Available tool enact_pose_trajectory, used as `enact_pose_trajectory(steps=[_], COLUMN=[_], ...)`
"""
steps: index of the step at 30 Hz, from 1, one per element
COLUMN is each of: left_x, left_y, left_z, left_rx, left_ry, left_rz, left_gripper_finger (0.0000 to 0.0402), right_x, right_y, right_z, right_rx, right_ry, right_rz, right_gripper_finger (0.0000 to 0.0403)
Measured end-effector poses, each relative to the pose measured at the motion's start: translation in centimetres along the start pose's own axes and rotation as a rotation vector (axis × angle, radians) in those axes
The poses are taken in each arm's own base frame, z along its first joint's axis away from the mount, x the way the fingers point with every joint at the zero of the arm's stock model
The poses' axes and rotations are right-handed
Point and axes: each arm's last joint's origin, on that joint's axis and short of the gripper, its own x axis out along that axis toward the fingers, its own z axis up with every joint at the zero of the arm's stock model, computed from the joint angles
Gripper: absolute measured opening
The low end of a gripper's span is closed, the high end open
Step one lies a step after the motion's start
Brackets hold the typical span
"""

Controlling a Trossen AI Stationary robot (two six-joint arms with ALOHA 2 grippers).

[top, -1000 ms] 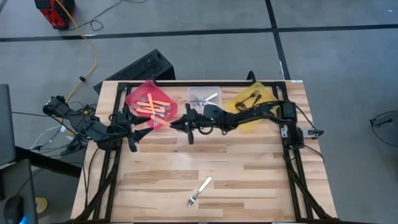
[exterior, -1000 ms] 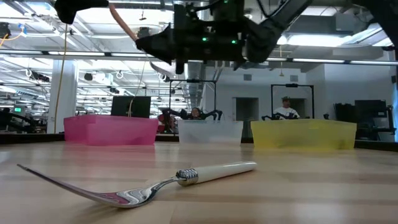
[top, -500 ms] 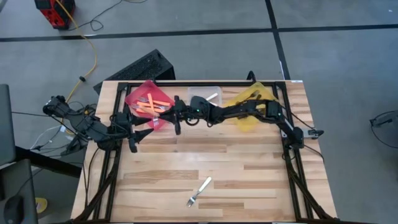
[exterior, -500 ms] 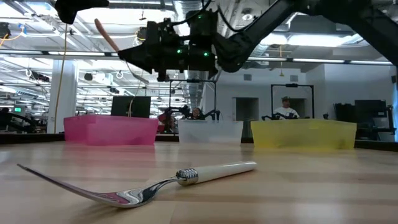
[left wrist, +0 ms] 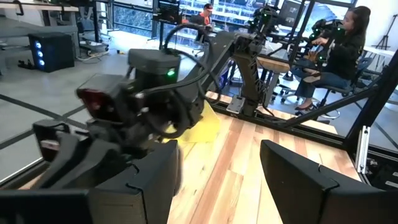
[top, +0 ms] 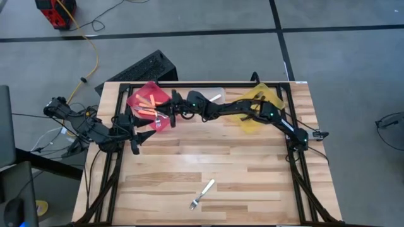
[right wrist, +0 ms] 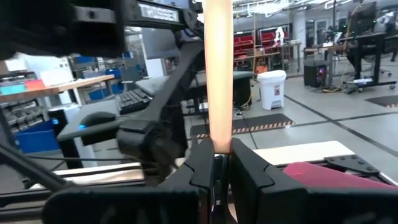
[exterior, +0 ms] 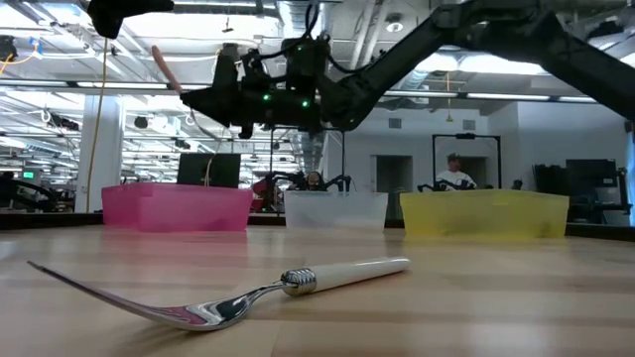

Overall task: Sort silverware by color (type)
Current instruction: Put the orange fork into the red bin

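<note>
Where the right gripper reaches over the inner edge of the red bin, its fingers are pinched tight on an orange-handled fork, the handle standing straight up out of them in the right wrist view. In the low view the same handle slants up from the gripper, high above the bins. Inside the red bin lie more orange-handled forks, crossing one another. Next to it, at the back of the table, the clear bin is largely covered from above by the right arm; a pale handle shows at its edge. The yellow bin sits to that one's other side, with the arm lying across it, and what it holds cannot be made out. One silver fork with a white handle lies alone near the front edge of the table, well apart from the bins; in the low view it rests on its curved neck, tines pointing away from the handle.

The left gripper waits at the table's left side, just in front of the red bin, its fingers partly open and holding nothing. Beyond the table, a person sits at a desk in the room.
</note>
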Motion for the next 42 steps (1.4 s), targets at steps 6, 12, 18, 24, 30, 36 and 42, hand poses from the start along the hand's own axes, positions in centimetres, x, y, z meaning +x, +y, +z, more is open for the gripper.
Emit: enact_pose_trajectory(steps=[6,12,18,24,30,36,42], left_x=[0.0,0.0,0.0,0.0,0.0,0.0,0.0], left_y=[0.0,0.0,0.0,0.0,0.0,0.0,0.0], left_z=[0.0,0.0,0.0,0.0,0.0,0.0,0.0], left_rx=[0.0,0.0,0.001,0.001,0.0,0.001,-0.007], left_ry=[0.0,0.0,0.001,0.001,0.001,0.001,0.001], left_rz=[0.0,0.001,0.0,0.001,0.001,0.001,0.001], left_gripper_finger=[0.0212,0.0212,0.0212,0.0212,0.0212,0.0212,0.0212], right_x=[1.0,1.2,0.8,0.8,0.7,0.6,0.6], right_y=[-1.7,-3.1,-4.6,-4.4,-5.0,-5.1,-5.1], right_z=[-0.4,-0.9,-0.6,-0.7,-1.8,-2.2,-2.6], right_rx=[-0.002,0.033,0.047,0.008,0.008,0.019,-0.003], right_ry=[-0.002,0.001,0.004,0.01,0.054,0.091,0.13], right_rz=[-0.023,-0.042,-0.072,-0.07,-0.105,-0.13,-0.148], right_gripper_finger=[0.0054,0.0054,0.0054,0.0054,0.0054,0.0054,0.0054])
